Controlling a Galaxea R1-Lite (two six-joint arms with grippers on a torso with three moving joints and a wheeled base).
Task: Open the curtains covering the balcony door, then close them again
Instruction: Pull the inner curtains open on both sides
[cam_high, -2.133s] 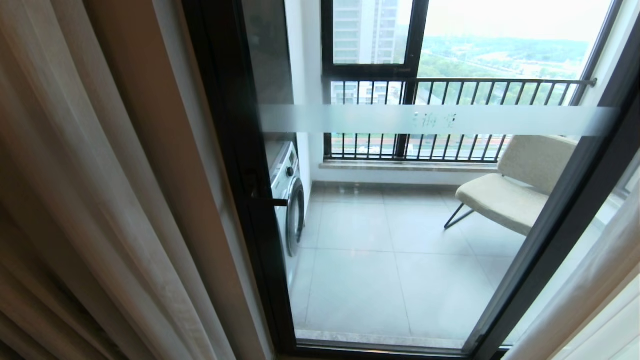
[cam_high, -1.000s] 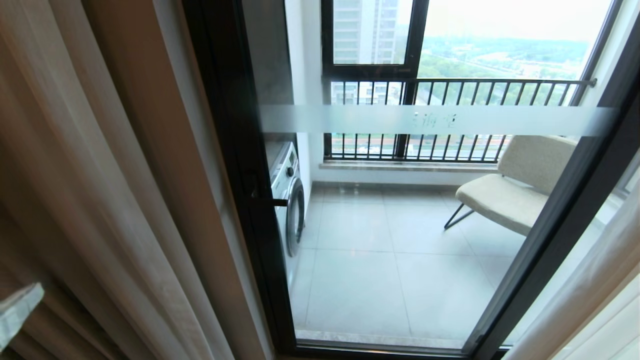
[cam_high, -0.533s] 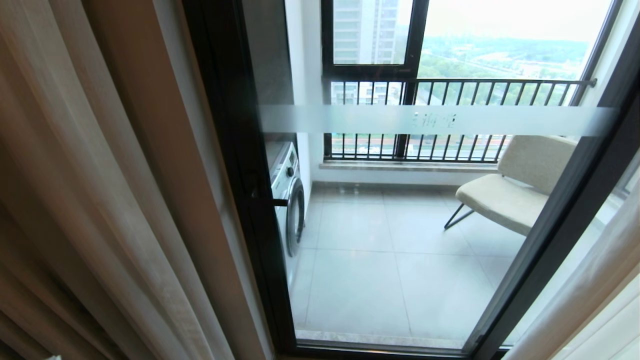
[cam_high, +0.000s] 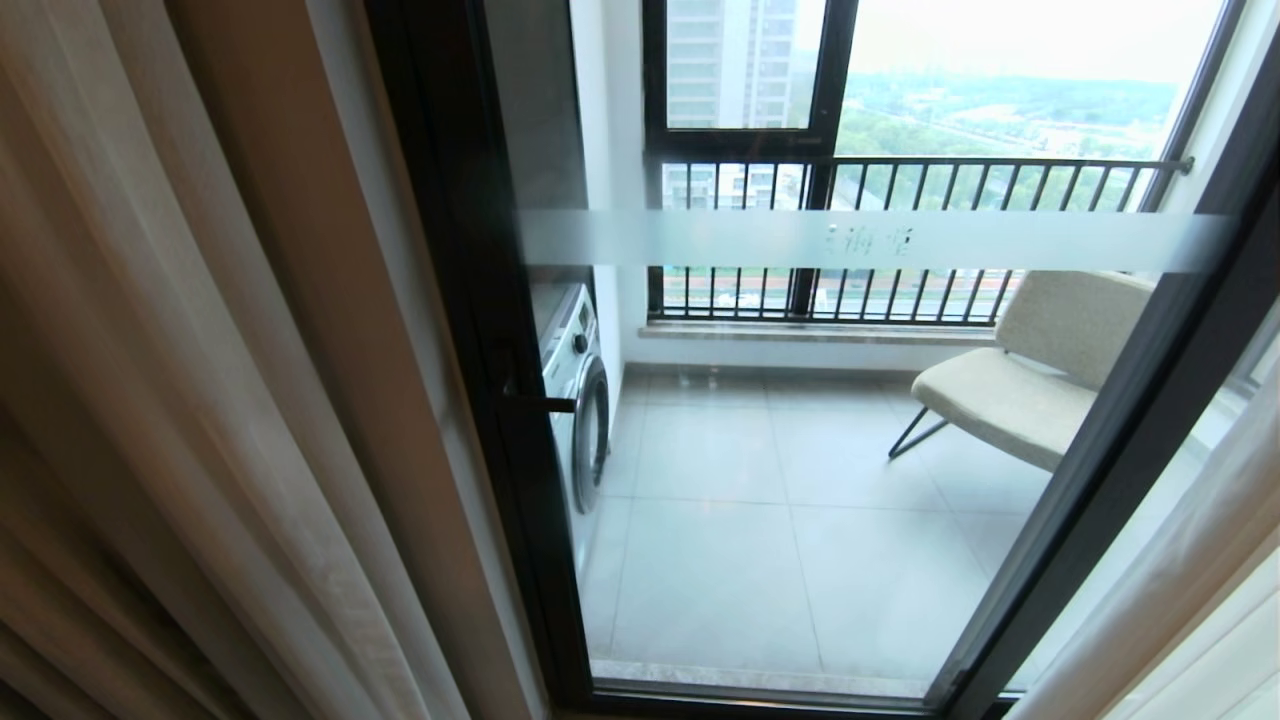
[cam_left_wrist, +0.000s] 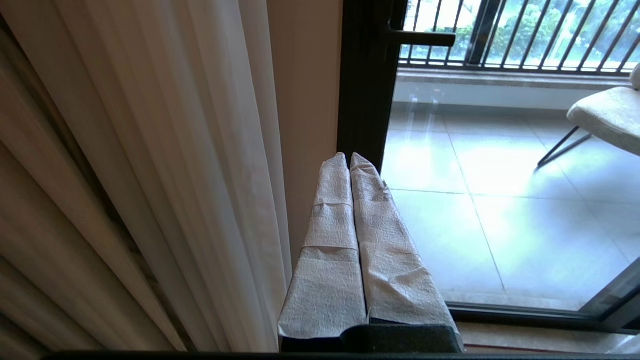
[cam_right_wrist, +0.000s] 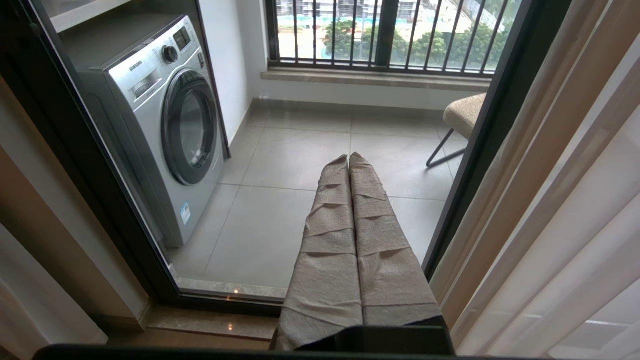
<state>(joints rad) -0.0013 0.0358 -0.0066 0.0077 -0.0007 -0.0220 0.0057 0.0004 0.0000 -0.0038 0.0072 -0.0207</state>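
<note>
Left claw (cam_left_wrist: 350, 159) pressed together, holding nothing, just beside the curtains (cam_left_wrist: 150, 150), free of the fabric. Right claw (cam_right_wrist: 348, 159) likewise pressed together, empty, pointing at the balcony door (cam_right_wrist: 480, 150). Curtains drawn to both sides; door glass uncovered, washing machine (cam_right_wrist: 165, 125) & chair (cam_high: 1030, 370) behind.

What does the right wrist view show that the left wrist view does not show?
Only the right wrist view shows the washing machine on the balcony and the right gripper, shut and empty, with curtain folds on one side.

Only the left wrist view shows the left gripper, shut and empty, beside the gathered curtains, and the door's black handle.

Both show the balcony door, the tiled balcony floor, the beige chair and the railing bars.
</note>
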